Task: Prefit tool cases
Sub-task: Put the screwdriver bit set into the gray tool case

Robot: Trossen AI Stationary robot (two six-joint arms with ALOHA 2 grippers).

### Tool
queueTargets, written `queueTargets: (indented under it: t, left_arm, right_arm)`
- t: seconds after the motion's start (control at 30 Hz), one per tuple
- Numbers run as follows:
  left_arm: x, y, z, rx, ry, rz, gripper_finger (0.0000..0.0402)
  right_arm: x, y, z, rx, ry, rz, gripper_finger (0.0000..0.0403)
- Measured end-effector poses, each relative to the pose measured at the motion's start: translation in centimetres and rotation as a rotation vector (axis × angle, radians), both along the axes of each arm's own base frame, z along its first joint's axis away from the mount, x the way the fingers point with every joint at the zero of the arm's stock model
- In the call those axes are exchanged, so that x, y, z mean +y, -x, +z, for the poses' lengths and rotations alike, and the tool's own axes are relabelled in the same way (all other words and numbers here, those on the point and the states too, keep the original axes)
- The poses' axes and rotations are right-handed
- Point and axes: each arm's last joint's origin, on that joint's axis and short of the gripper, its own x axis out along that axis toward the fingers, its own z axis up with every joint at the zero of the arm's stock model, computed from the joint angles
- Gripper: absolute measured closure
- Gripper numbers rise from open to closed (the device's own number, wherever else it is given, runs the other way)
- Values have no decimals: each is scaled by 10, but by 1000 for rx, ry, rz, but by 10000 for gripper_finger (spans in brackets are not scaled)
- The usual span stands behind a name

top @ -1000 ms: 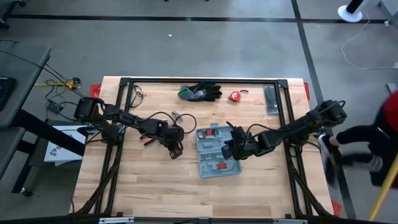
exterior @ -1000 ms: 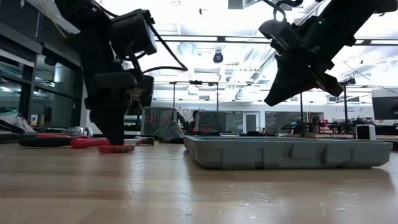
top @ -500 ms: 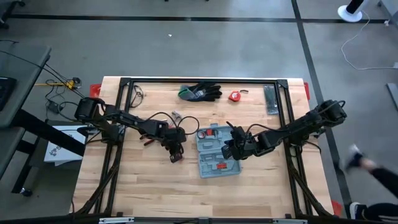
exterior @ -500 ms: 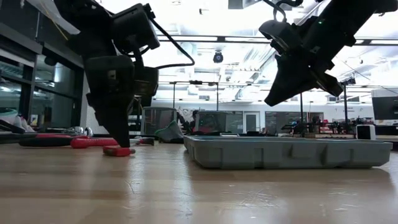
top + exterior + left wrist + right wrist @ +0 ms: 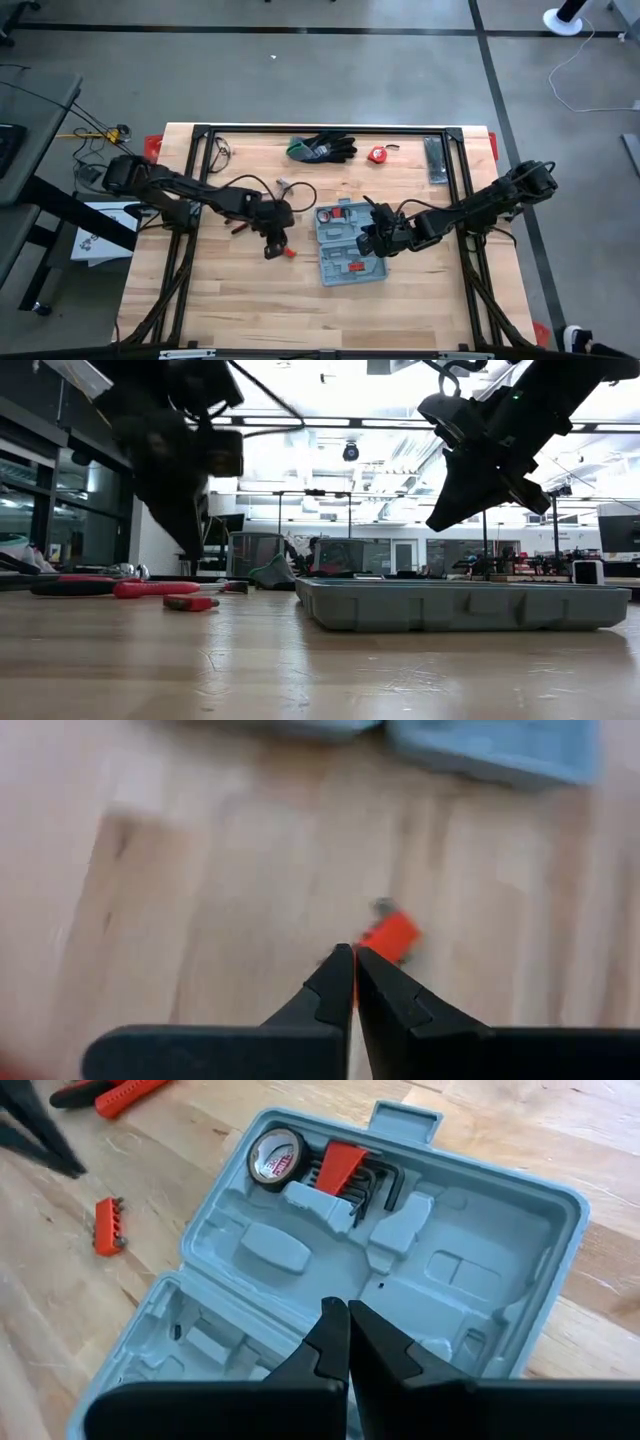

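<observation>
The grey-blue tool case (image 5: 348,243) lies open at the centre of the high view, its long axis running top to bottom. The right gripper (image 5: 372,240), jaws closed and empty, hovers over its right edge. The left gripper (image 5: 270,247), jaws together, hangs left of it above a small red piece (image 5: 288,252).

Left claw (image 5: 185,510) motion-blurred in low view; tool case (image 5: 380,1270) wholly in frame.

Left gripper (image 5: 268,250) has lifted clear of the small red bit holder (image 5: 289,252), now lying free on the wooden table (image 5: 230,300).
</observation>
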Motion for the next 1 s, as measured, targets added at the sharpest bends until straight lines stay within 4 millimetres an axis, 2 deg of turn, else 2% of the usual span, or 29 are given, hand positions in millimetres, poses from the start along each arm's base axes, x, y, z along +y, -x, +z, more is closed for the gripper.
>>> queueTargets:
  t: [0.13,0.33,0.47,0.57,0.8,1.0]
  left_arm:
    - [-10,2,3,-42,-32,-221,348]
    - [-17,-1,-9,-36,-198,-356,255]
    - [-16,-4,-16,-33,-268,-431,209]
    - [-16,-5,-19,-38,-274,-487,195]
    - [-17,-7,-22,-63,-294,-567,193]
    - [-20,-11,-39,-23,-264,-599,193]
  right_arm:
    - [0,0,0,6,11,12,403]
    - [-1,0,0,-1,37,-6,403]
    - [-1,0,0,-9,46,-21,403]
    - [-1,0,0,-9,44,-22,403]
    - [-2,0,0,-10,45,-25,403]
    - [-4,0,0,-9,46,-33,403]
